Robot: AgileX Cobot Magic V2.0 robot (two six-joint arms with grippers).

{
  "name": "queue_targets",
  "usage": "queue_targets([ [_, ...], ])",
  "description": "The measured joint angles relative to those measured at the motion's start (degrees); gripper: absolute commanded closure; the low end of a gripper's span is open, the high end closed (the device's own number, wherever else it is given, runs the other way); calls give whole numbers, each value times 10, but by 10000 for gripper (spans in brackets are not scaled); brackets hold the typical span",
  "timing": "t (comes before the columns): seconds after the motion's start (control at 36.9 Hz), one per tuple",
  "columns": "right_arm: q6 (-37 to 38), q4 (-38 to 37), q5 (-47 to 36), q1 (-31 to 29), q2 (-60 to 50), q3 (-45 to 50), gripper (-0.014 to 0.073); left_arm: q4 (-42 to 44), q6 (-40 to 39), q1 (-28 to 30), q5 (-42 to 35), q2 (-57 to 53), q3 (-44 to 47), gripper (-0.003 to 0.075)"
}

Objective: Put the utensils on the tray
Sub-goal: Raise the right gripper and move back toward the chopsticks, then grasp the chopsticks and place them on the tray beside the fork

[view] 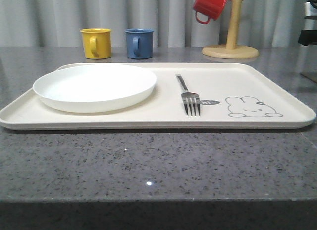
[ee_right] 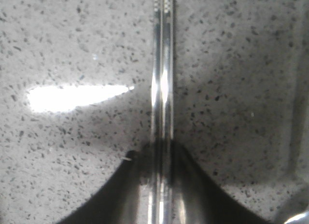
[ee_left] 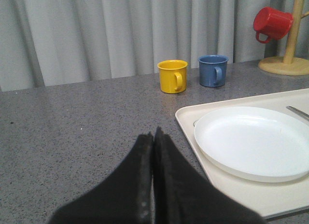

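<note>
The cream tray (view: 277, 86) with a rabbit drawing lies across the grey stone table. A silver fork (view: 189, 98) rests on it to the right of the plate, tines toward me; the end of its handle (ee_left: 297, 111) shows in the left wrist view. My right gripper (ee_right: 161, 154) is closing on a pair of shiny chopsticks (ee_right: 161, 79) that run straight out from its fingers over the speckled table; I cannot tell whether they touch it. My left gripper (ee_left: 153, 134) is shut and empty, over the table left of the tray (ee_left: 186, 118).
A round white plate (view: 94, 86) takes up the tray's left half. Behind the tray stand a yellow mug (view: 95, 43) and a blue mug (view: 138, 43). A wooden mug tree (view: 232, 36) at the back right carries a red mug (view: 209, 6). A curtain closes the back.
</note>
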Motion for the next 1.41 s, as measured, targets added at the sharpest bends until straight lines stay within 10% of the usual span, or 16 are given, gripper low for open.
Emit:
queue_targets([
  [0.6,55,-5,40,12,-104,-12,528,0,0,0,0,0,0,738],
  [1.41,200,27,-14,250,-10,-52,526,0,0,0,0,0,0,738],
])
